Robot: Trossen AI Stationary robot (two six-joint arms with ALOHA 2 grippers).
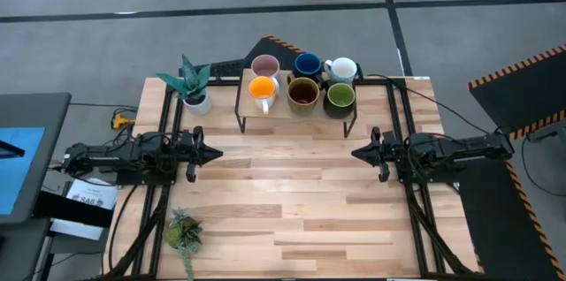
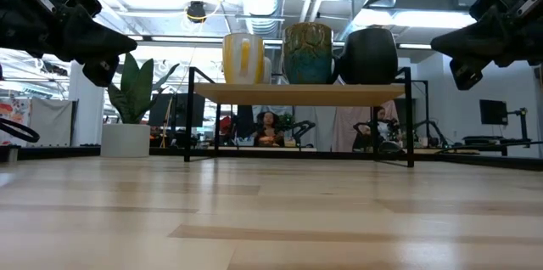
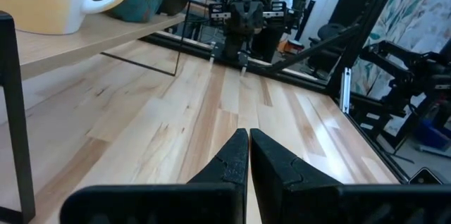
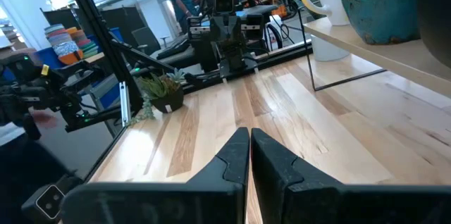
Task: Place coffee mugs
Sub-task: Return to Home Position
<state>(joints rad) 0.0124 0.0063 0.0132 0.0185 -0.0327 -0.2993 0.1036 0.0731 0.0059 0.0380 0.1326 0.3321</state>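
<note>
Showing 6 round glazed coffee mugs (image 1: pixel 302 92) upright, mouths up, in 2 rows of 3 on the shelf (image 2: pixel 297 93); left gripper (image 1: pixel 215 151) and right gripper (image 1: pixel 355 151) both pinched together, facing across the table (image 1: pixel 292 193).

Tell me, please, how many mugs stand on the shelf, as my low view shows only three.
Observer: Six mugs stand on the shelf, in two rows of three. The high view shows a second row behind yours.
Operator: Which ones are hidden behind?
Observer: From your left to your right, the pink mug, the dark blue mug and the white mug.
Operator: Thank you. Are the hands holding anything?
Observer: No. In the wrist views the left hand and the right hand each have their fingers together with nothing between them. Both are over bare table, away from the shelf.
</note>
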